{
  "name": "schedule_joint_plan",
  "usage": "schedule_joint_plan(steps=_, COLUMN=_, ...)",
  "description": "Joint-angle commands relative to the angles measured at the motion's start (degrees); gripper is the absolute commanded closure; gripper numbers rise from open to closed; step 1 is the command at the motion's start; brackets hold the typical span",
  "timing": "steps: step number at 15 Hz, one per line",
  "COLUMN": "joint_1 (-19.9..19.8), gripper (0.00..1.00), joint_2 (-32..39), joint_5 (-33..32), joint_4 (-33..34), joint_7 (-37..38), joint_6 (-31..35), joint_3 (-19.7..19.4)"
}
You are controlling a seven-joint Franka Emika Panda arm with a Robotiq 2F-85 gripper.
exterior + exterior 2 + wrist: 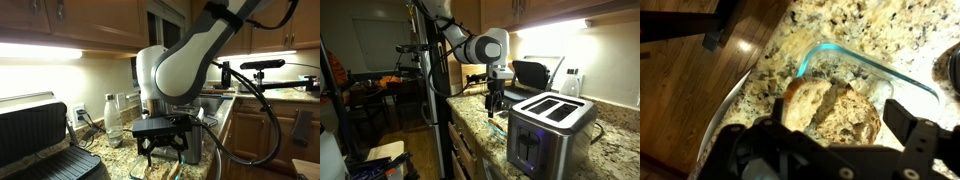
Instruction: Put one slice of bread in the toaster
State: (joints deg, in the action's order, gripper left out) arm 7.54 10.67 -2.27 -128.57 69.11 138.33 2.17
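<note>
Claw point(162, 150) is released: in the wrist view both fingers point(915, 140) are spread wide, nothing between them. It hangs pointing down over a glass dish point(855, 62) near the front edge of the counter point(870, 25).

Bread lies in that dish, tan with a darker crust edge. It looks like two overlapping pieces. The bread sits in the gap between the fingers as the wrist view sees it. Can't tell if the fingertips touch it or the dish.

Toaster point(552, 130) is upright on the same counter, beside the dish and nearer the camera in an exterior view. Top slots are dark, with no bread showing in them. Bread and toaster are apart, not touching.

Black grill press point(35, 135) stands open on the counter, well apart from the claw. In the opposite exterior view it sits behind the toaster, against the wall. A clear bottle point(112, 118) stands by the wall between the press and the arm.

Wood floor point(690, 80) shows past the counter edge in the wrist view.
</note>
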Motion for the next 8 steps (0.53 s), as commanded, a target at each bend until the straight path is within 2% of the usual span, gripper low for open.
schedule_joint_plan(steps=1, joint_1=0.7, gripper=0.0, joint_2=-4.6, joint_5=-0.2, joint_4=-4.5, joint_7=2.9, joint_6=-0.8, joint_3=-0.2)
schedule_joint_plan(steps=8, joint_1=0.4, gripper=0.0, joint_2=-6.4, joint_5=0.1, joint_4=-7.4, joint_7=3.9, joint_6=-0.4, joint_3=0.5)
